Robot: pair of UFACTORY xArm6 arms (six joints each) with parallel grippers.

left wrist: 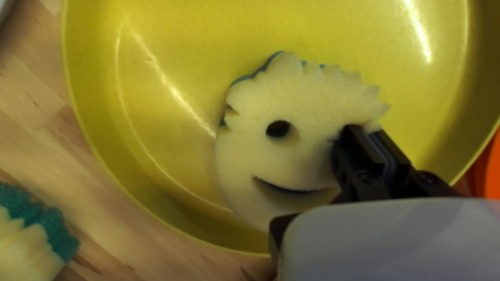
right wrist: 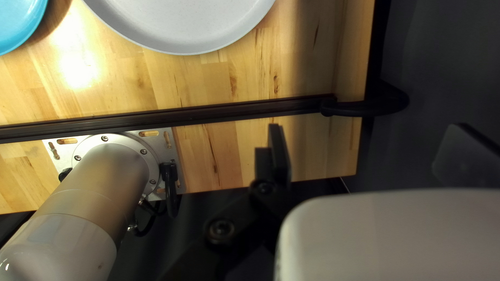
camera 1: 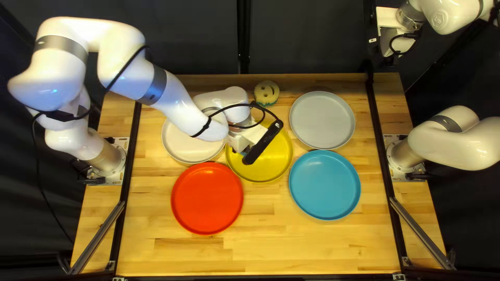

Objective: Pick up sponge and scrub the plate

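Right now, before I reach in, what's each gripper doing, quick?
Left gripper: closed on the smiley sponge at the yellow plate.
Right gripper: open, holding nothing.

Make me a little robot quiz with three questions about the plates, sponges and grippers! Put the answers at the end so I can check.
1. Which plate is under the sponge that my left gripper holds?
A) red plate
B) yellow plate
C) white plate
2. True or false: the fingers of my right gripper stand apart.
3. Fill in the colour: the plate between the grey plate and the table's near edge is ____.

Key: 1 B; 2 true; 3 blue.
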